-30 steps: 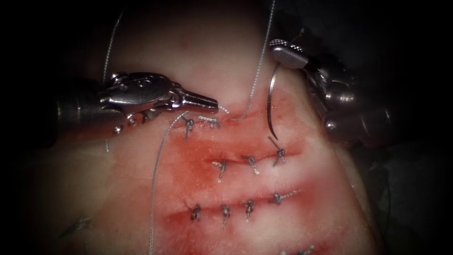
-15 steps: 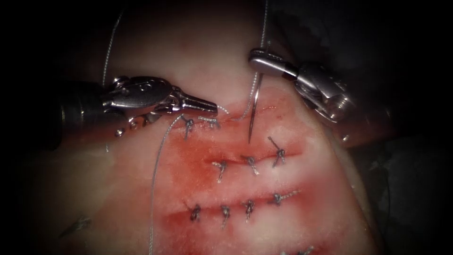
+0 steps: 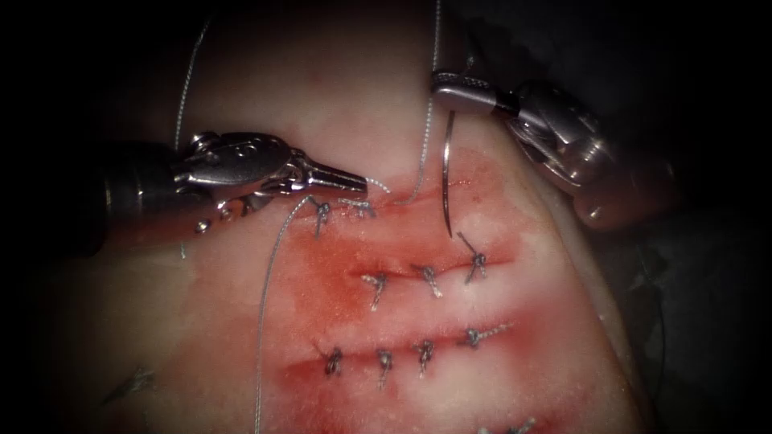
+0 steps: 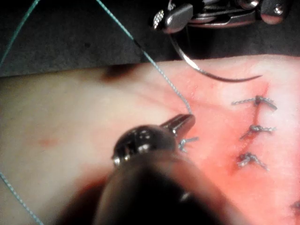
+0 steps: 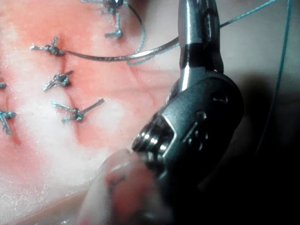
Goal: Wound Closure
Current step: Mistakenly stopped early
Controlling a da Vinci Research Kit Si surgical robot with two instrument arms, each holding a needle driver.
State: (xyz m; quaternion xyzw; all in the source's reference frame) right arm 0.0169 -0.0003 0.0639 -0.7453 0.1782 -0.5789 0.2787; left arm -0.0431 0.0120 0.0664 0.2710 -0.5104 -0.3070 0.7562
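My right tool [image 3: 452, 95] is shut on the curved needle [image 3: 444, 173] near its rear end. The needle hangs free above the tissue [image 3: 362, 104], with its tip just above the right-hand knot of the middle cut. My left tool [image 3: 358, 186] lies over the left part of the top cut [image 3: 418, 197] with its jaws shut on a short tail of thread [image 3: 381, 187]. The long thread [image 3: 426, 137] comes down from above into the top cut. The left wrist view has the left tool [image 4: 183, 123], the needle [image 4: 206, 74] and the right tool [image 4: 164, 19]. The right wrist view has the right tool [image 5: 194, 28] and the needle [image 5: 117, 57].
Two knots [image 3: 322, 210] sit on the top cut below the left tool. The middle cut [image 3: 426, 277] carries three knots and the lower cut [image 3: 402, 354] several. Red fluid stains the tissue around them. A loose strand of thread [image 3: 261, 337] runs down the left side.
The right tool swung left with the needle, then eased back right and up; the needle turned so its curve faces me again. The left tool stayed put.
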